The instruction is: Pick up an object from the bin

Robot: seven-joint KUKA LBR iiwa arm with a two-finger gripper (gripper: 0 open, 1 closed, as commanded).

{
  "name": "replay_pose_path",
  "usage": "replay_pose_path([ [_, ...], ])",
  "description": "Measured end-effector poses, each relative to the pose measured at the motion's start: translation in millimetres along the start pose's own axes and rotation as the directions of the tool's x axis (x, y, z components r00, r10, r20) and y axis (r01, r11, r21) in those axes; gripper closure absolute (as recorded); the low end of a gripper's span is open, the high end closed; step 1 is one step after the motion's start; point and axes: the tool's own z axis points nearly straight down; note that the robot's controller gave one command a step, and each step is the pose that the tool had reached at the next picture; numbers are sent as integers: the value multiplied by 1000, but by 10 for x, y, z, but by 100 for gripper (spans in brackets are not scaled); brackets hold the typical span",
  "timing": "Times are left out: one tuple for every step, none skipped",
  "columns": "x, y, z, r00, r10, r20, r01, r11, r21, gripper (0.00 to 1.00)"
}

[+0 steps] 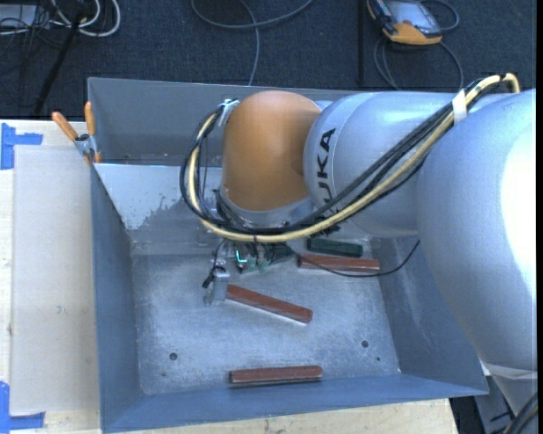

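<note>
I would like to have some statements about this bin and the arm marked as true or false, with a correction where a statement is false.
1. The gripper is low in the bin, beside the left end of a tilted bar, reddish-brown, near the middle of the floor. True.
2. A front bar of the same colour lies along the wall at the bottom of the view. True.
3. The bin holds a heap of colourful toys. False: it holds flat reddish-brown bars lying apart, with a third bar partly under the arm.
4. The arm reaches in from the left of the view. False: it comes from the right.
5. The tilted bar and the front bar touch. False: bare floor lies between them.
</note>
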Motion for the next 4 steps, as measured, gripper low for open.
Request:
replay_pose_path([
  [92, -572, 748, 1000, 28, -1, -28, 1000, 3, 0],
  [19, -1245, 745, 997, -72, 7, 72, 997, 2, 0],
  [18, -1210, 739, 997, -73, 9, 73, 997, -1, 100],
  [-154, -1291, 482, 820, -573, 11, 572, 820, 5, 100],
])
